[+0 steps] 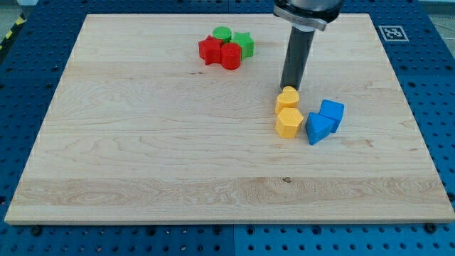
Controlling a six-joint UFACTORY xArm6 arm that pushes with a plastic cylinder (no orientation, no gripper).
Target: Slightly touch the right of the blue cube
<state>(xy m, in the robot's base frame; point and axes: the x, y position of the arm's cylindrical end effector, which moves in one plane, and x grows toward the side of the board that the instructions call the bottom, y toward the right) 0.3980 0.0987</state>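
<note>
Cube (332, 112) touches wedge (318, 129), right of 2 blocks (288, 122).

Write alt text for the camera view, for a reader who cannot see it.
My tip rests at the top edge of two touching yellow blocks on a wooden board, left of the blue cube, not at its right side. A blue wedge-like block touches the cube's lower left, and red blocks and green blocks cluster near the view's top.

The rod comes down from the view's top; its tip (290, 87) sits just above the upper yellow block (287, 98), which touches the yellow hexagon (288, 122). Right of them sit the blue cube (331, 112) and blue wedge (318, 129), touching.
</note>
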